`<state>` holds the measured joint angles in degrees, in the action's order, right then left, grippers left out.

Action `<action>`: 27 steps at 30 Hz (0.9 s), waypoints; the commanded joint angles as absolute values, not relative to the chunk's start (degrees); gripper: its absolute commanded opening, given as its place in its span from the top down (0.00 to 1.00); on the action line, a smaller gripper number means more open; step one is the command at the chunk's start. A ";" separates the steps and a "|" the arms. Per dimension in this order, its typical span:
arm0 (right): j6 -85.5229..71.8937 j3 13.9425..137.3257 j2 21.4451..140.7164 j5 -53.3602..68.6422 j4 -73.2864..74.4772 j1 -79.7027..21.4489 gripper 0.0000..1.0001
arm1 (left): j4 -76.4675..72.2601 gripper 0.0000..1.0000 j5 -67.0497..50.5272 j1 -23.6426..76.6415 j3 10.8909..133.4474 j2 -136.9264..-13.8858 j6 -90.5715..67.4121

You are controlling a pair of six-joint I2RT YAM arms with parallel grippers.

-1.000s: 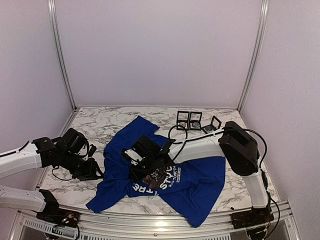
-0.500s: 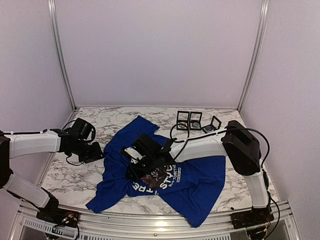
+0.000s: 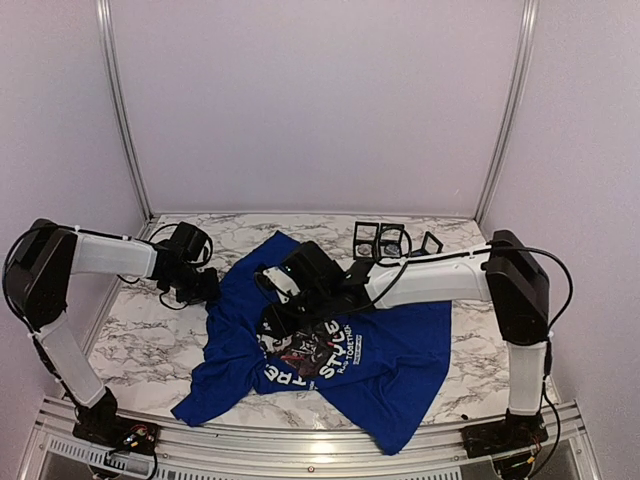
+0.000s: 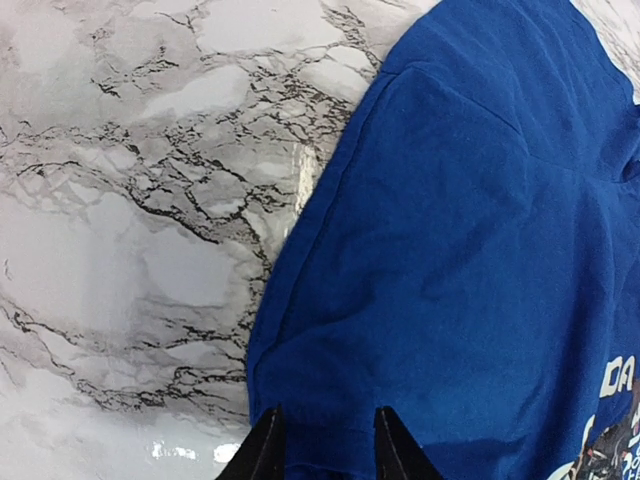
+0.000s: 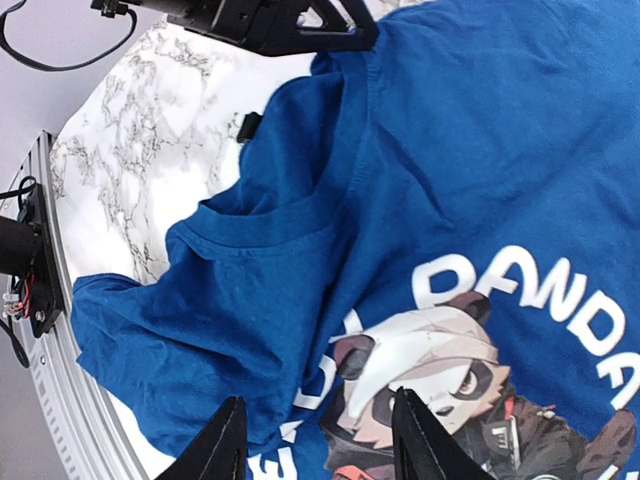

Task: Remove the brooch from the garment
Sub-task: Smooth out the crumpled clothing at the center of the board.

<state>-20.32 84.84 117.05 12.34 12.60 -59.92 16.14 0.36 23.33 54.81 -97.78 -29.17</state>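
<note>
While lying rumpled, royal-blue garment [image 3: 400, 368], panda print

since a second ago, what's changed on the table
The left gripper swung from the near left of the table toward the far side and now sits at the shirt's sleeve edge. The right gripper shifted slightly farther back above the shirt; its fingers stand apart, holding nothing. The shirt and the small black frames at the back stayed put.

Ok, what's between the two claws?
Only the blue T-shirt: in the right wrist view its folded cloth runs from the left claw at top to the right claw below.
</note>
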 commanded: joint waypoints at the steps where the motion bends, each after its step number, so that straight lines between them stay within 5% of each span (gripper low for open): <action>1: -21.42 80.18 112.38 9.75 11.33 -57.91 0.52 | 16.01 0.72 2.90 22.60 57.37 -101.87 -26.65; 11: -23.17 70.07 104.52 6.32 9.30 -52.20 0.51 | 16.55 0.99 3.36 21.53 64.39 -109.77 -24.43; 27: -23.61 68.85 104.29 5.52 10.42 -50.79 0.50 | 22.37 1.00 3.15 13.71 95.31 -129.66 -18.83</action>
<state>-22.96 68.73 104.29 6.13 10.13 -51.09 19.22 2.46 15.35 89.41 -126.34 -20.80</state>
